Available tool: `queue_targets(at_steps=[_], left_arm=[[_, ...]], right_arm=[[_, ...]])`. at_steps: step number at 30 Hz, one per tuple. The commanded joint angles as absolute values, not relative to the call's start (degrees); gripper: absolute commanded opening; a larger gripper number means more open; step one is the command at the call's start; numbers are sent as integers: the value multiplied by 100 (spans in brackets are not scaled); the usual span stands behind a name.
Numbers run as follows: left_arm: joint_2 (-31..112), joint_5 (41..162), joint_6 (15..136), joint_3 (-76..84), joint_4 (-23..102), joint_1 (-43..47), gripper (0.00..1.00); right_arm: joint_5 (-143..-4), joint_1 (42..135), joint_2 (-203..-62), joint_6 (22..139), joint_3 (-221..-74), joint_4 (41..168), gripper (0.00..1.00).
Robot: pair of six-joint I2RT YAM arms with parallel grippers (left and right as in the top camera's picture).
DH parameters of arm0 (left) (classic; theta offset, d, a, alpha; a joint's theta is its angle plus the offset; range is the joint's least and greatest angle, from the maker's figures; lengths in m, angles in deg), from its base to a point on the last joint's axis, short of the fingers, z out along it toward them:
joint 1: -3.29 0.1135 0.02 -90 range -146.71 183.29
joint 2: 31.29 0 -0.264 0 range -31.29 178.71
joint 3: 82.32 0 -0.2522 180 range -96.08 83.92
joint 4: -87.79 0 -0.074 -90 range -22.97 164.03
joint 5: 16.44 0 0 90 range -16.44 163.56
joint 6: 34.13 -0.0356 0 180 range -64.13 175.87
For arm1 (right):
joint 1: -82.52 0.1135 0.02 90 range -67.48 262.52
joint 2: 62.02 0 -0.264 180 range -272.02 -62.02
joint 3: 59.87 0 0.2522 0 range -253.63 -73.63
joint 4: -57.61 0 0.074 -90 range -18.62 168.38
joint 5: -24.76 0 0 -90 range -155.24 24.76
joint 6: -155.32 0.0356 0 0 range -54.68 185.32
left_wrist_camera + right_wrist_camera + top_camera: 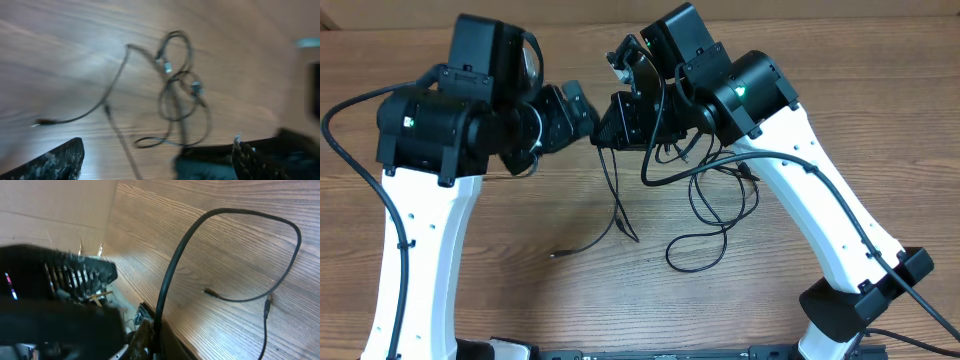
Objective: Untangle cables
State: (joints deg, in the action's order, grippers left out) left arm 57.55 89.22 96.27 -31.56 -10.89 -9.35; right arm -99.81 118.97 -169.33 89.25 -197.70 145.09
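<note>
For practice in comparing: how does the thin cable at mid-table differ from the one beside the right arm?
The mid-table cable runs as one open line; the right-side cable curls into loops. The mid-table cable ends on open table; the right-side cable runs in beside the right arm. Both are thin and black.

A brown wood-grain surface (550, 300) fills most of the overhead view. In the right wrist view a plain tan panel (50, 205) stands at its edge. Pale glare lies on the wood beside it.
</note>
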Motion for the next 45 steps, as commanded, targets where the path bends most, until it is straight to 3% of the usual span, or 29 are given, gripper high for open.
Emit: queue_targets(at_steps=[1, 5, 13, 20, 29, 38, 45], left_arm=[[5746, 9551, 9998, -3156, -971, -575, 92], [5746, 9610, 10114, -3156, -1146, -212, 90], [5748, 9636, 10401, -3156, -1100, -186, 82], [5748, 10170, 10484, -3156, -1035, -186, 78], [5748, 10224, 10543, -3156, -1026, -146, 61], [5748, 10471, 10565, -3156, -1009, -105, 36], [5748, 10465, 10562, -3156, -1009, -105, 26]], right_arm=[[-9998, 12015, -16828, 8887, -19883, 14478, 4], [-10003, 12017, -16828, 8890, -19883, 14391, 4], [-11185, 12017, -16828, 8647, -19883, 13757, 4], [-11231, 12017, -16828, 8625, -19883, 13696, 4], [-11295, 12017, -16828, 8630, -19883, 13591, 4], [-11295, 12017, -16828, 8630, -19883, 13591, 4], [-11295, 12017, -16828, 8630, -19883, 13591, 4]])
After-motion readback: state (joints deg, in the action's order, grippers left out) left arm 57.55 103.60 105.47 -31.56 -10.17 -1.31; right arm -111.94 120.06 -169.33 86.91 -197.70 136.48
